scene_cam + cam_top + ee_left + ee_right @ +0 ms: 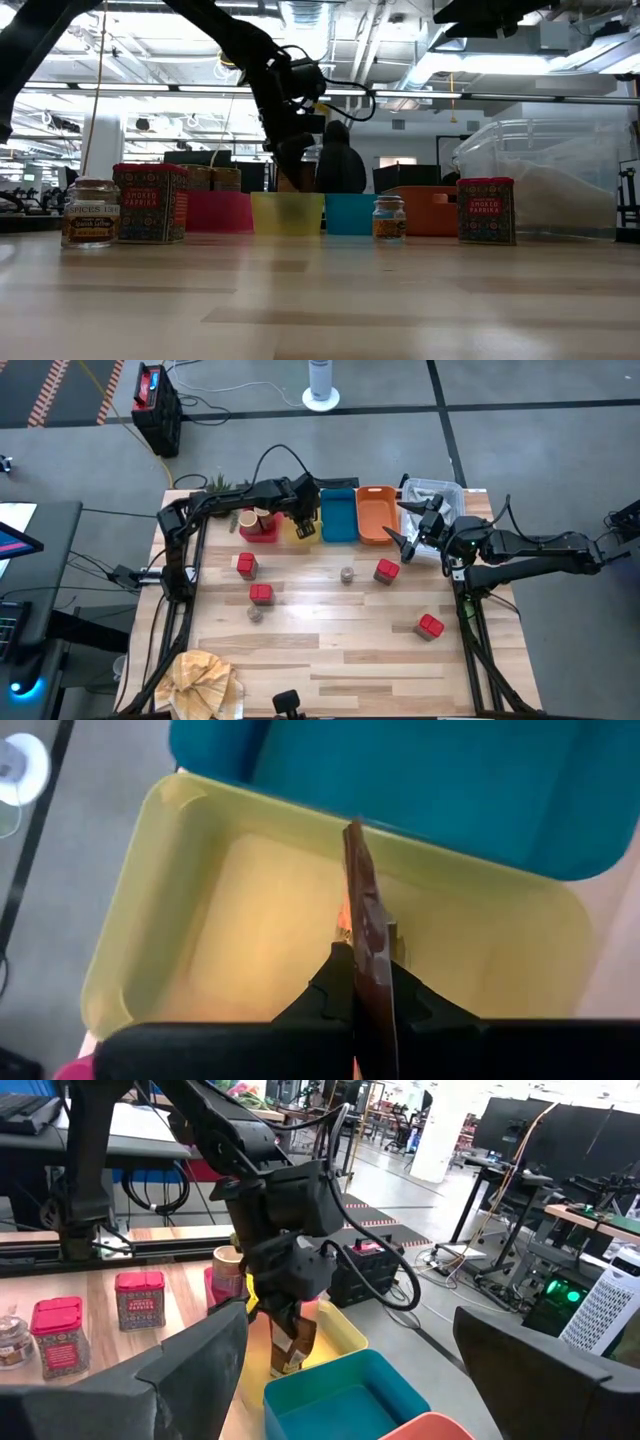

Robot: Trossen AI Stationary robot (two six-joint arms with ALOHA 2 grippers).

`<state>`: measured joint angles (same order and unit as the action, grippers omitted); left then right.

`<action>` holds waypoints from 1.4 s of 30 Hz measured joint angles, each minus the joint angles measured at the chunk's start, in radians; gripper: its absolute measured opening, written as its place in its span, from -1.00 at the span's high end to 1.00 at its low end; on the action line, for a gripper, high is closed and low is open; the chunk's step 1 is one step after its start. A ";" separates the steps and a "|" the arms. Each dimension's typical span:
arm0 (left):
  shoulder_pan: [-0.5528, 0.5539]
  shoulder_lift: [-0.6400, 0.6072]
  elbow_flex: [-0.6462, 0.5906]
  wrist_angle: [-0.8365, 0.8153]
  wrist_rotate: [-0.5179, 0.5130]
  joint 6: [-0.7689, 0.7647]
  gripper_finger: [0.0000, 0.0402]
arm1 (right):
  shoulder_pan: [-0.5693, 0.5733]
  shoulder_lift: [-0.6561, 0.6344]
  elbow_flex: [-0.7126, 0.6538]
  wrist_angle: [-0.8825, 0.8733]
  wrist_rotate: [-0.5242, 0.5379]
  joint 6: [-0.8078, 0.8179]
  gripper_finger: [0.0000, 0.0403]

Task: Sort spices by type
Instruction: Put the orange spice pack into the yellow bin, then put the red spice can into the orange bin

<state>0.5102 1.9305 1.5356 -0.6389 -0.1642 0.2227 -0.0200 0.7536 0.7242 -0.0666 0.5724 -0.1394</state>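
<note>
High view: red tins [247,566] scattered before coloured bins [338,515], paper [203,678] nearby.

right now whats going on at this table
The left gripper is shut on a thin brown packet, holding it over the yellow bin. The right gripper waits open by the orange bin. Four red paprika tins and two small jars sit unsorted on the table.

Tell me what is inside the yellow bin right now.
Nothing rests in the yellow bin: its visible floor is bare. The left gripper holds a dark brown spice packet above it, and packet and fingers hide a strip of the floor beneath.
</note>
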 joint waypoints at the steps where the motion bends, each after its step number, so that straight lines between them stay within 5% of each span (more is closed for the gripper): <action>1: -0.002 0.000 0.000 -0.002 0.000 -0.003 0.96 | 0.000 0.000 0.000 0.000 0.000 0.000 -0.91; 13: -0.005 0.000 0.033 -0.054 -0.030 -0.026 0.25 | 0.000 0.000 0.000 -0.001 0.000 -0.003 -0.91; 20: -0.036 -0.056 0.164 -0.158 -0.048 0.006 0.11 | 0.000 0.000 0.000 -0.008 0.000 -0.003 -0.91; 29: -0.340 -0.180 0.178 -0.361 -0.060 0.074 0.11 | 0.000 0.000 0.000 -0.025 0.000 -0.003 -0.91; 36: -0.571 -0.159 0.177 -0.521 -0.073 -0.166 0.11 | 0.001 0.000 0.000 -0.023 0.000 0.007 -0.91; 42: -0.660 -0.140 0.175 -0.615 -0.173 -0.261 0.09 | 0.004 0.000 0.000 -0.023 0.000 0.016 -0.91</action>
<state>-0.1502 1.7904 1.7107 -1.2543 -0.3372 -0.0384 -0.0164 0.7532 0.7238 -0.0894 0.5720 -0.1234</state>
